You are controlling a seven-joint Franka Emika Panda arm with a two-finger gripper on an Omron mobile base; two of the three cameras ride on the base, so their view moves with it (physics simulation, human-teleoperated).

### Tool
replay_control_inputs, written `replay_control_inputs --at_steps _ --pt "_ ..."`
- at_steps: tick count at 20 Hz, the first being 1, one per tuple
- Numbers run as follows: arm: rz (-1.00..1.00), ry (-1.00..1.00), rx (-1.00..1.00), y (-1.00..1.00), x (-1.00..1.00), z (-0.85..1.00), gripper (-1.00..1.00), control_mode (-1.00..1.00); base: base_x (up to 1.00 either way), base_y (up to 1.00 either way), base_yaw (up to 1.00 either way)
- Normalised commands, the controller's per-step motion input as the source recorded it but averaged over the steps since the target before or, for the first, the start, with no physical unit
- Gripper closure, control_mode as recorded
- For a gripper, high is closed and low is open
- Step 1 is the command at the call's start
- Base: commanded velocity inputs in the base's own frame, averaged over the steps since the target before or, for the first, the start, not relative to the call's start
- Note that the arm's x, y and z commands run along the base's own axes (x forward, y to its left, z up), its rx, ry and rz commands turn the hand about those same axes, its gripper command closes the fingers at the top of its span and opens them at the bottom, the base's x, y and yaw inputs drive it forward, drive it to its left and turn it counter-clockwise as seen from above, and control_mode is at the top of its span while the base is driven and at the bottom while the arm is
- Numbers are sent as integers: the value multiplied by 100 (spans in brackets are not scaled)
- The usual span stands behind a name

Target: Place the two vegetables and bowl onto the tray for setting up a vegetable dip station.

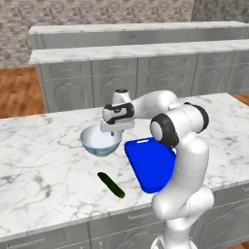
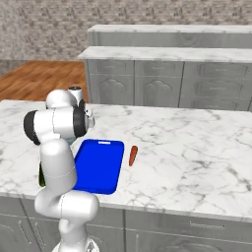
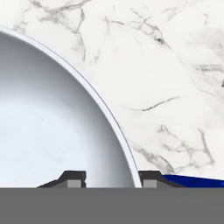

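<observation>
Bowl [image 1: 100, 141] is what I am working on right now: it is sitting on the marble counter [image 1: 39, 160] just left of the blue tray [image 1: 151, 165], and I am holding the gripper [image 3: 112, 177] down over its right-hand rim. In the hand view one finger is sitting inside the bowl wall and the other outside it, so the fingers are straddling the rim with a gap between them; I am judging they are partway to a pinch, but I cannot tell whether they are clamping the rim yet. Nothing is lying on the tray so far, so none of the three items is placed. The cucumber [image 1: 111, 185] is lying near the front edge of the counter, to the near left of the tray and apart from the bowl. The carrot [image 2: 133, 155] is lying just beside the tray's right edge. I am reckoning the bowl goes first, then both vegetables.
</observation>
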Motion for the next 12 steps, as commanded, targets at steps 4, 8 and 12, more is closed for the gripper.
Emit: replay_control_inputs --at_steps 4,8,12 --pt "0 -2 3 0 0 0 100 -100 0 0 0" --pt "-3 -2 2 0 0 0 100 -100 0 0 0" --pt "-7 -1 1 -18 -3 21 100 -100 0 0 0"
